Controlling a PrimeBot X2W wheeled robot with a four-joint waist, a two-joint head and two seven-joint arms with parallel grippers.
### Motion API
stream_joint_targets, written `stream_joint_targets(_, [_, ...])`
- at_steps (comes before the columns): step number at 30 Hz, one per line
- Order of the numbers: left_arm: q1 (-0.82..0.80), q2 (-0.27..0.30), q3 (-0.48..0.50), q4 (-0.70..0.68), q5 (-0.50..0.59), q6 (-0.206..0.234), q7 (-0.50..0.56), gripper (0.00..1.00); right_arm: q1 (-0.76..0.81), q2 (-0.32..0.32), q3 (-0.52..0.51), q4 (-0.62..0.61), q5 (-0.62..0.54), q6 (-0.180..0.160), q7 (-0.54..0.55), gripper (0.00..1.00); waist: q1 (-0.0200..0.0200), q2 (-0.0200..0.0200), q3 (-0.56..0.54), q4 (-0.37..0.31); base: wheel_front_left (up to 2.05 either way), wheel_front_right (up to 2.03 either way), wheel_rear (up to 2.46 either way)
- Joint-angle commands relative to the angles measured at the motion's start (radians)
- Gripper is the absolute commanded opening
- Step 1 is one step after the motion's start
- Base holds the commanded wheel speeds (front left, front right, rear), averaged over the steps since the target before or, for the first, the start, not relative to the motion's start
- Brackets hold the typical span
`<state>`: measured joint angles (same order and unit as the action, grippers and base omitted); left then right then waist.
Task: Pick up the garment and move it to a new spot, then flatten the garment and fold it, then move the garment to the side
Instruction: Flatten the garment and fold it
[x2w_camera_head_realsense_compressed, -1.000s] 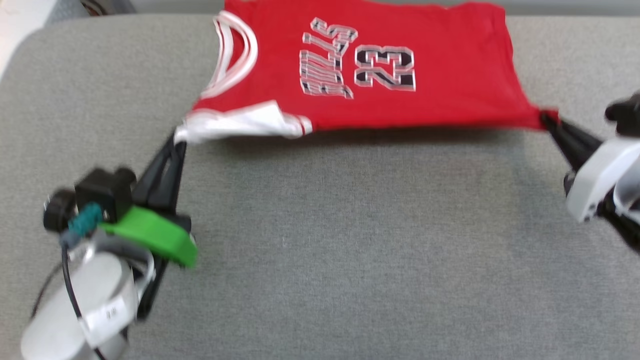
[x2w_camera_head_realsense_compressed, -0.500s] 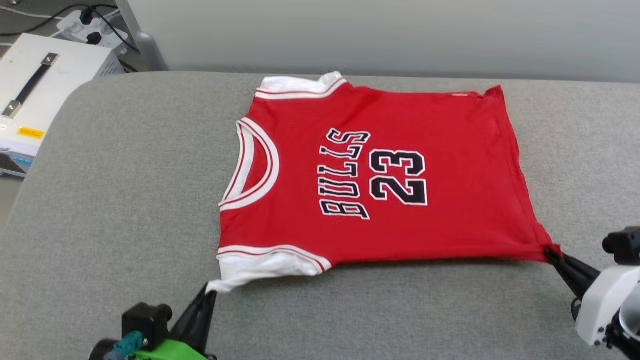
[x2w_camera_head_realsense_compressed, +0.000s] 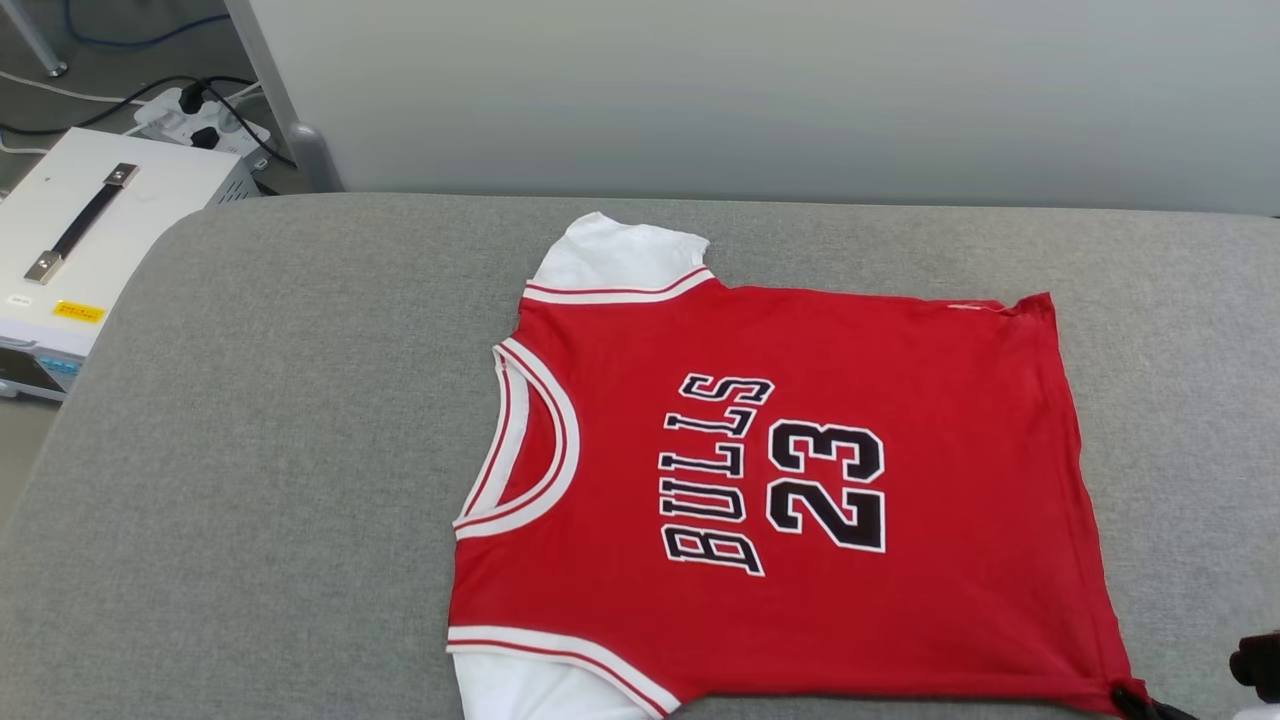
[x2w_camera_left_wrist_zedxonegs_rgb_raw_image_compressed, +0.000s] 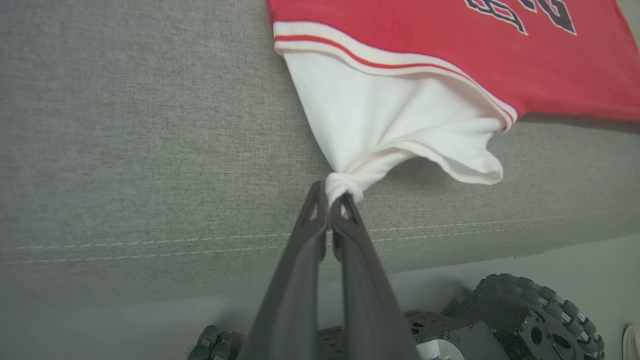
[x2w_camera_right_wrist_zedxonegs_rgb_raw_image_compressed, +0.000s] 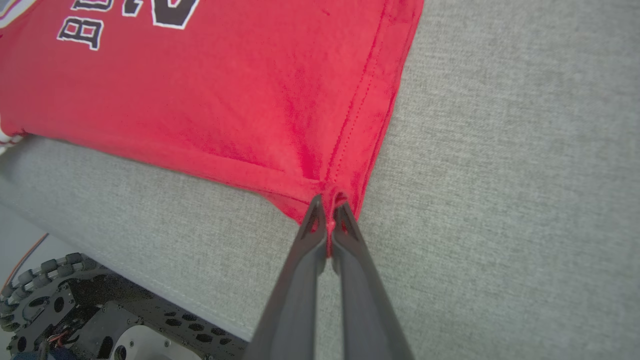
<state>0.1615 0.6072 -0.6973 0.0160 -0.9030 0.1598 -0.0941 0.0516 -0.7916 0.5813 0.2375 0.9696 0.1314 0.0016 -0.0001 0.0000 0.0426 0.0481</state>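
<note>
The garment (x2w_camera_head_realsense_compressed: 800, 480) lies chest side up on the grey padded surface (x2w_camera_head_realsense_compressed: 250, 450), occupying the centre and lower right of the head view. Its neckline is toward the left of the frame and its hem toward the right. The black, white-outlined lettering and number read sideways at centre. One white sleeve lies flat at the shirt's upper edge; the other runs off the bottom edge of the frame. The body appears largely flat, with slight rippling along the hem. In the left wrist view, the left gripper (x2w_camera_left_wrist_zedxonegs_rgb_raw_image_compressed: 330, 200) has its jaws pressed together on a bunched tip of the white sleeve at frame centre. The sleeve is drawn into a cone from the striped trim down to the fingertips, and a loose fold of cuff hangs to the right, casting a shadow. In the right wrist view, the right gripper (x2w_camera_right_wrist_zedxonegs_rgb_raw_image_compressed: 327, 207) likewise has its jaws closed, pinching the red hem corner at frame centre. Creases radiate upward from the pinch, and the stitched hem runs toward the upper right. The robot's wheeled base (x2w_camera_left_wrist_zedxonegs_rgb_raw_image_compressed: 540, 320) shows along the bottom of both wrist views. A white case (x2w_camera_head_realsense_compressed: 100, 230) with a black handle stands at the upper left of the head view, a power strip (x2w_camera_head_realsense_compressed: 200, 112) beyond it, and a pale wall (x2w_camera_head_realsense_compressed: 760, 90) spans the top.
</note>
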Motion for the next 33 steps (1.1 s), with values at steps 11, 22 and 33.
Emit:
stream_joint_targets(11, [-0.074, 0.027, 0.004, -0.021, 0.054, -0.040, -0.025, 0.00, 0.066, 0.051, -0.173, -0.098, -0.061, -0.001, 0.102, 0.00, 0.0001, 0.0000, 0.019, 0.001, 0.00, 0.00, 0.00])
stream_joint_targets(22, [-0.384, 0.020, 0.015, 0.051, 0.147, -0.128, 0.014, 0.00, -0.030, 0.101, -0.281, -0.161, -0.085, -0.001, 0.182, 0.00, 0.0001, 0.0000, 0.106, -0.028, 0.00, 0.00, 0.00])
stream_joint_targets(33, [-0.675, -0.021, 0.012, 0.235, 0.190, -0.231, 0.051, 0.00, -0.181, 0.123, -0.282, -0.141, -0.087, -0.001, 0.223, 0.00, 0.0001, 0.0000, 0.211, -0.051, 0.00, 0.00, 0.00])
